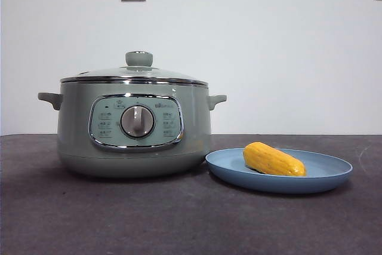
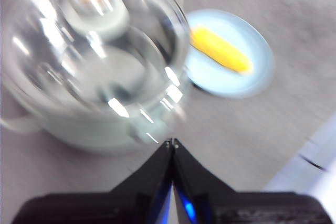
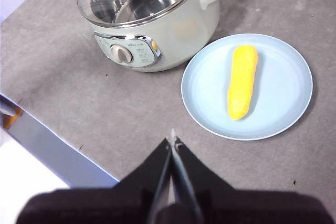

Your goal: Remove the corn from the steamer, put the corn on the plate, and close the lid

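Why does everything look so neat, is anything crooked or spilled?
Nothing stands out. The lid sits level on the steamer, and the corn lies whole on the plate beside it. No spills show on the table.

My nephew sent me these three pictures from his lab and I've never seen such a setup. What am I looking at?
It is a robot with two arms at a table. One picture looks level across the table; the other two come from cameras on the arms' wrists. The black wedges there are the left gripper and right gripper, both with jaws shut and holding nothing. On the grey table stands a green steamer with its glass lid on. Beside it, the corn lies on a blue plate.
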Controlling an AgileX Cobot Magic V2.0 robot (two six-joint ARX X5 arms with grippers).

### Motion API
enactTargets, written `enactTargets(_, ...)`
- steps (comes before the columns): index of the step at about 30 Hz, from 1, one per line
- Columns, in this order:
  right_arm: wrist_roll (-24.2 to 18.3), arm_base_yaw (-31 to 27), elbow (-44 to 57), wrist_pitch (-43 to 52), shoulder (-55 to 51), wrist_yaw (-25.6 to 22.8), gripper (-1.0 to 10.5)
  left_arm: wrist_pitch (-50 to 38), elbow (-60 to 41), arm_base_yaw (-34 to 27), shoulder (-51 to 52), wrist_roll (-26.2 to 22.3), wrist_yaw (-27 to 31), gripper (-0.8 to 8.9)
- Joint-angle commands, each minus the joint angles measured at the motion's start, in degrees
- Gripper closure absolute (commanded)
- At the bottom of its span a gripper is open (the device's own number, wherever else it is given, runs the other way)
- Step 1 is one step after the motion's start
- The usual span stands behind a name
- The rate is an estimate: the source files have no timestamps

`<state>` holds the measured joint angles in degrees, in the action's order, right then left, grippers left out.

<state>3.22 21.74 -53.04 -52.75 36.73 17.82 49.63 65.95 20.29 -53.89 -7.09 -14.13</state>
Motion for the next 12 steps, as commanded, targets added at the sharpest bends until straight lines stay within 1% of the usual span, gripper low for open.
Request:
enactTargets(1, -0.17, 0.07, 0.26, 0.22, 0.0, -0.15, 9.5, -8.15, -0.63, -3.82, 3.19, -4.92, 0.33, 8.17)
enactTargets(5, -0.17, 0.07, 0.26, 0.22, 0.0, -0.15, 9.5, -20.17, -4.57, -10.73, 9.14, -5.2, 0.15, 8.17)
enactTargets(8, -0.17, 0.07, 0.26, 0.22, 0.0, -0.15, 9.5, -29.68, -12.07, -16.06, 15.17, -5.2, 0.61, 8.17)
enactTargets(10, -0.17, 0.07, 0.26, 0.22, 0.0, -0.15, 9.5, -36.22, -18.86, -19.39, 19.91, -5.22, 1.01, 8.17)
enactTargets(12, -0.17, 0.07, 0.26, 0.22, 0.0, -0.15, 9.5, -40.92, -25.35, -21.79, 24.24, -5.2, 2.78, 8.17)
